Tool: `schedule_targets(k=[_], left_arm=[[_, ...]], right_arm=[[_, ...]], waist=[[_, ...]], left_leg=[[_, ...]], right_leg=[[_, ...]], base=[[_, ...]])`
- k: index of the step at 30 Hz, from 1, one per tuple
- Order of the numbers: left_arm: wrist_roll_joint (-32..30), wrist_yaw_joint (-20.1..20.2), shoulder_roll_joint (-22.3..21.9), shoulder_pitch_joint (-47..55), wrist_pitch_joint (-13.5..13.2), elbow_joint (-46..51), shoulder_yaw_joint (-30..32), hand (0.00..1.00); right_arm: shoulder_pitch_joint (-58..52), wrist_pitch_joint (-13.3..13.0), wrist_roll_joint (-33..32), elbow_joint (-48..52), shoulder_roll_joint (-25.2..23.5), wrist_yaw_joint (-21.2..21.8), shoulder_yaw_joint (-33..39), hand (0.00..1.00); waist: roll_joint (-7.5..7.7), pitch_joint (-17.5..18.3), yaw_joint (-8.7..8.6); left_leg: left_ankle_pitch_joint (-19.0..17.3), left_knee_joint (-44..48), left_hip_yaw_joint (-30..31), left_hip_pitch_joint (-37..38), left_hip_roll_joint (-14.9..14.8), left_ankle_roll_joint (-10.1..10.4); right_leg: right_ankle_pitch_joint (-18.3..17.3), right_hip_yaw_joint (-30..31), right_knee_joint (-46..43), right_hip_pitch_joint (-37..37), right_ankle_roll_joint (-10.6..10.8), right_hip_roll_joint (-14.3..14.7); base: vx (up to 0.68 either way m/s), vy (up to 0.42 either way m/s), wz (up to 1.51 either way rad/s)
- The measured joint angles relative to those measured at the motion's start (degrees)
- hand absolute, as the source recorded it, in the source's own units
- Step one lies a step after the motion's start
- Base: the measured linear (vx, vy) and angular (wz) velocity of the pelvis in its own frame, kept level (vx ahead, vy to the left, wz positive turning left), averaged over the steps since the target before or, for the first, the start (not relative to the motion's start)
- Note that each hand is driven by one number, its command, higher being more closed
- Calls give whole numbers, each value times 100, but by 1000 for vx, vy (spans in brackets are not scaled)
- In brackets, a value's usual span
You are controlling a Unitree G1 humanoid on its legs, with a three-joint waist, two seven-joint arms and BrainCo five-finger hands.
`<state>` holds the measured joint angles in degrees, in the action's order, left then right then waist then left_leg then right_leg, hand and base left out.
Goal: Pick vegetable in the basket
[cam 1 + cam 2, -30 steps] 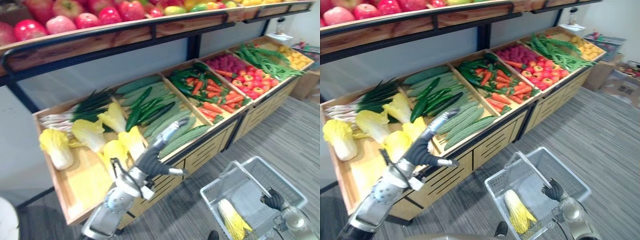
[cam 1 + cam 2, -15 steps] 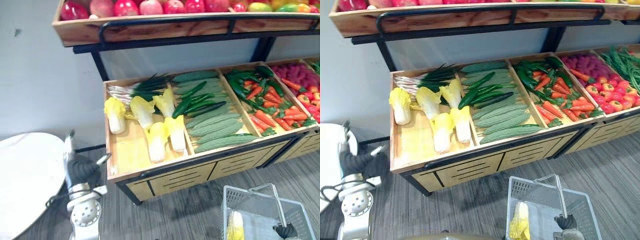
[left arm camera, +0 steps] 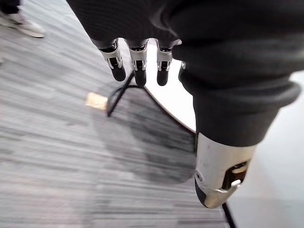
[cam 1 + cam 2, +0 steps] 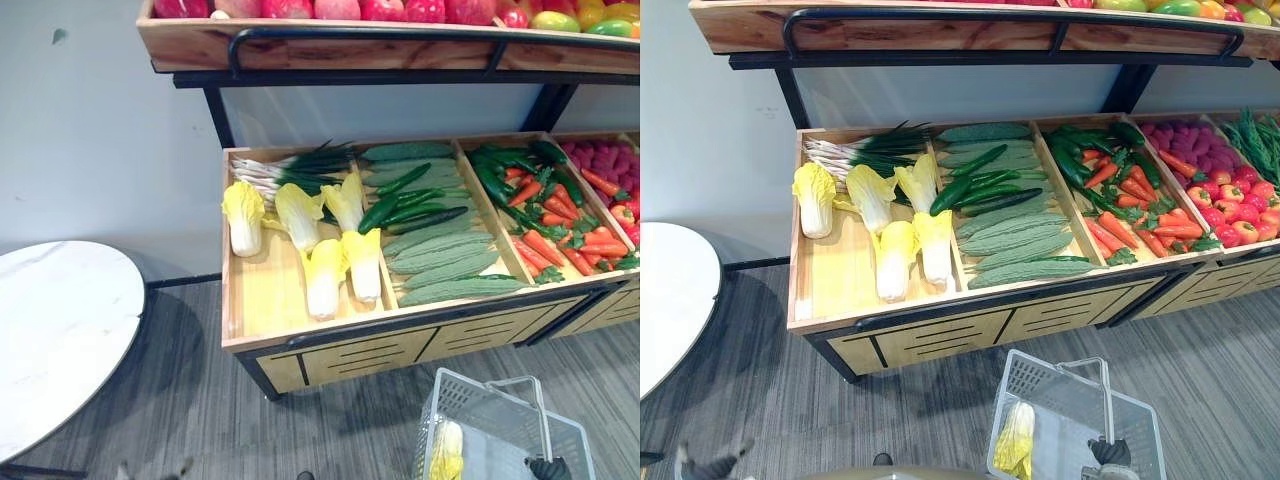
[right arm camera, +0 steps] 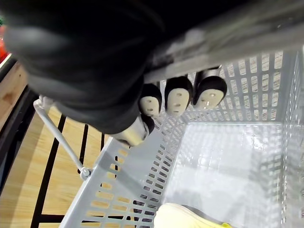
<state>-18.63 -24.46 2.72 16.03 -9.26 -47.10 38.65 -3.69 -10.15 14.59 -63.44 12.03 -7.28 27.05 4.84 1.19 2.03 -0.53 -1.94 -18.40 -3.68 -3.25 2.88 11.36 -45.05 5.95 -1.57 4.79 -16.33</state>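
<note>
My R hand [image 5: 176, 97] curled round basket [image 4: 1036, 378] handle [image 5: 237, 43], cabbage [image 4: 1017, 441] inside; L hand [image 3: 138, 61] fingers straight, holding nothing, over floor [image 3: 47, 142].

No legible text, label, brand, number or sign on light wooden produce stand [image 4: 330, 355], grey plastic mesh basket [image 4: 1045, 378] or round white table [image 4: 60, 320].
</note>
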Motion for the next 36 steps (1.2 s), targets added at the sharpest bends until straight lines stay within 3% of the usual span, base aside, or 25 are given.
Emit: schedule_targets(k=[6, 14, 17, 19, 21, 23, 24, 25, 26, 29, 31, 33, 35, 36], left_arm=[[-6, 391, -7, 7, 110, -622, -516, 0], [-130, 930, 7, -6, -20, -608, -1705, 0], [-119, 962, 31, -11, -21, -607, -1902, 0], [-71, 991, 135, -1, -21, -616, -2113, 0], [-38, 1005, 252, -5, -23, -672, -2209, 0], [5, 1021, 399, -6, -17, -787, -2213, 0], [15, 1024, 422, -25, -17, -779, -2164, 0], [25, 1022, 408, -19, -19, -774, -2117, 0], [23, 1022, 393, -60, -20, -757, -2109, 0], [24, 1037, 405, -85, -13, -773, -2007, 0], [46, 1100, 389, -56, -6, -780, -2001, 0], [54, 1124, 385, -150, -12, -799, -1908, 0], [73, 1121, 378, -355, -13, -944, -1740, 0], [166, 1121, 372, -442, -14, -960, -1680, 0]], right_arm=[[113, 5, 57, -23, -19, -40, -12, 100], [95, 23, 69, -28, -19, -132, -115, 100], [94, 28, 27, -26, -22, -167, -115, 100], [90, 26, -9, -5, -45, -210, -99, 100], [40, 22, -61, 75, -114, -214, -87, 100], [-4, 6, -107, 238, -249, -214, -143, 100], [7, 4, -107, 271, -292, -211, -193, 100], [62, 4, -109, 328, -315, -204, -295, 100], [97, 1, -109, 387, -327, -193, -293, 100], [226, 1, -113, 332, -282, -195, -279, 100], [377, 1, -96, 178, -261, -199, -280, 100], [449, 0, -92, 149, -243, -194, -283, 100], [524, 18, -99, 19, -232, -210, -280, 100], [527, 27, -99, -46, -193, -216, -280, 100]], waist=[[-60, -36, -28], [-110, -115, -57], [-139, -192, -62], [-200, -315, -75], [-204, -329, -94], [-164, -372, -100], [-193, -394, -110], [-363, -456, -105], [-336, -544, -137], [-292, -698, -175], [-282, -704, -180], [-285, -764, -177], [-258, -784, -199], [-290, -776, -206]], left_leg=[[10, -86, -151, 218, -3, -17], [-50, -233, -399, 498, -9, 46], [-522, 547, -525, 371, -213, 67], [-1138, 1544, -679, 246, -573, 115], [-1339, 1873, -856, 212, -749, 111], [-1499, 2022, -1326, 315, -918, 113], [-1508, 1980, -1670, 385, -990, 87], [-1445, 1852, -2116, 423, -1082, -33], [-1409, 1764, -2276, 482, -1057, -90], [-1277, 1384, -3224, 856, -999, -121], [-1273, 1414, -3809, 1021, -1019, -122], [-1273, 1431, -4327, 1182, -1006, -120], [-1231, 1346, -4790, 1374, -927, -47], [-1191, 1279, -5077, 1437, -857, 21]], right_leg=[[-3, 174, -13, 66, 11, 18], [-139, 440, -154, 68, 64, 6], [-425, 649, -727, -47, 61, -115], [-684, 875, -1475, -190, 14, -182], [-679, 1105, -1742, -348, -11, -143], [-401, 1527, -1718, -594, -116, -4], [113, 1616, -1339, -685, -210, 184], [471, 1544, -989, -744, -257, 302], [269, 1268, -1313, -773, -408, 218], [-1158, -443, -3304, -671, -666, -333], [-1487, -973, -3708, -479, -652, -463], [-1645, -1195, -3529, -444, -618, -384], [-1809, -1349, -2969, -407, -757, -106], [-1881, -1224, -2495, -417, -762, 174]], base=[[65, -9, -13], [46, -9, -16], [72, -24, -28], [36, 27, -48], [-1, 74, -64], [-6, 91, -121], [-26, 72, -158], [-39, 61, -137], [-90, 76, -113], [-69, 88, -140], [50, 1, -166], [56, -61, -152], [20, -105, -124], [30, -130, -127]])
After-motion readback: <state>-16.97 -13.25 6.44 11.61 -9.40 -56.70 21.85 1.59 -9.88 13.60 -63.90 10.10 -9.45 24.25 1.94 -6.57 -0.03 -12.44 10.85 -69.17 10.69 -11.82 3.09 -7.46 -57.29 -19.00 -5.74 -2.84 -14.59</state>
